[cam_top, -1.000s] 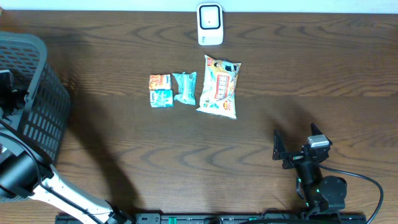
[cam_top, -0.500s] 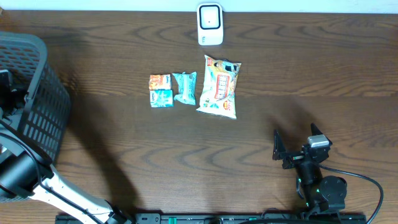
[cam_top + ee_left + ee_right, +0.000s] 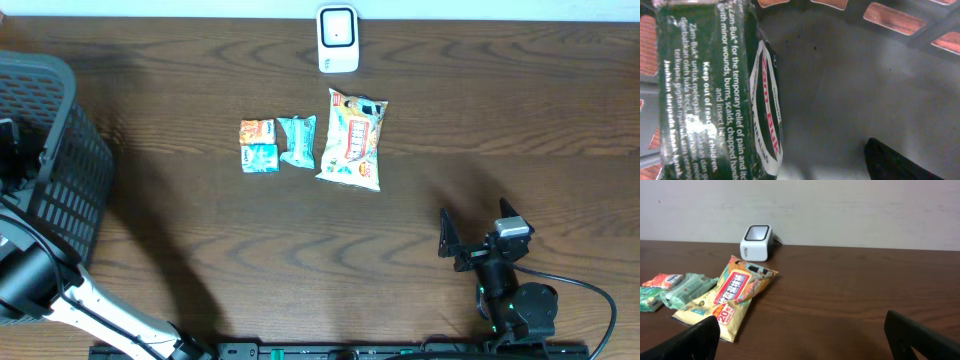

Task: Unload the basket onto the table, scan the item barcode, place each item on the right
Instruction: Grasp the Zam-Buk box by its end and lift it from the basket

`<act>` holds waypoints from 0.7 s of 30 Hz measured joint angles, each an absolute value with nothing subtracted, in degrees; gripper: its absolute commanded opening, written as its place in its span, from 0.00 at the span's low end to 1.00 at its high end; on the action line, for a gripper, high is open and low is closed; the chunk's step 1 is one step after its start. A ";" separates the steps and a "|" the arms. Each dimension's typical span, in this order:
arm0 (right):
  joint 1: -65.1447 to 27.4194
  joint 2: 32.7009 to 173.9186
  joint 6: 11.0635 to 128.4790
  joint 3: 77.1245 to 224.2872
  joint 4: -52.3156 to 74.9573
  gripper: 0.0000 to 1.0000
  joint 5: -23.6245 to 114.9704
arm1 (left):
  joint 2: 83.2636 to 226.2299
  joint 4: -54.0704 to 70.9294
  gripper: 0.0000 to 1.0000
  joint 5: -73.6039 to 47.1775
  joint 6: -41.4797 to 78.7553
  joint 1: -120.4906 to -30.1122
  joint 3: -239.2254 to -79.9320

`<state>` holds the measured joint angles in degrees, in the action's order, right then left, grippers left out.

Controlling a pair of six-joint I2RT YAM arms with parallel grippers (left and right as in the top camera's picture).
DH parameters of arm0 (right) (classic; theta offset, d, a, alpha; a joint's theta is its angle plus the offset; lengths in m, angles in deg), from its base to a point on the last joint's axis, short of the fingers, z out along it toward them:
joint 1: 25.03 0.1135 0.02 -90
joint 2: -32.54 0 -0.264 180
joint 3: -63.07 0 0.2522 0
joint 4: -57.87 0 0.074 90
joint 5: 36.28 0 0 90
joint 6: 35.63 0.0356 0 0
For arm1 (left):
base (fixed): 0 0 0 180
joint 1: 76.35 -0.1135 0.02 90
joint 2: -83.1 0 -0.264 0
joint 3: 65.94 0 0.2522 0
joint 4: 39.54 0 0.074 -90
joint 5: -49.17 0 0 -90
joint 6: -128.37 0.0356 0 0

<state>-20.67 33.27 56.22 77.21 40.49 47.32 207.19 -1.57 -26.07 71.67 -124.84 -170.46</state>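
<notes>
A dark green Zam-Buk box (image 3: 715, 90) lies on the grey floor of the basket (image 3: 850, 85) and fills the left of the left wrist view. My left gripper (image 3: 790, 167) hangs over it inside the basket (image 3: 60, 170). One black finger (image 3: 895, 162) shows at the right, apart from the box; the other is hidden. The white scanner (image 3: 338, 40) stands at the table's far edge. My right gripper (image 3: 478, 232) rests open near the front right, nothing between its fingers (image 3: 695, 340).
A yellow snack bag (image 3: 352, 138), a teal packet (image 3: 297, 140) and a small orange and teal pair (image 3: 258, 145) lie mid-table, in front of the scanner (image 3: 756, 242). The bag (image 3: 735, 295) sits left of the right gripper (image 3: 807, 340).
</notes>
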 measured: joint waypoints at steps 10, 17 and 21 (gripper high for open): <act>-20.67 33.27 56.22 77.21 40.49 0.99 47.32 | 207.41 -3.23 0.72 -26.15 70.36 -124.84 -170.46; -20.67 33.27 56.22 77.21 40.49 0.99 47.32 | 208.37 -8.08 0.71 -26.66 63.70 -124.86 -170.35; -20.67 33.27 56.22 77.21 40.49 0.99 47.32 | 208.48 -9.50 0.65 -27.03 60.24 -124.86 -170.35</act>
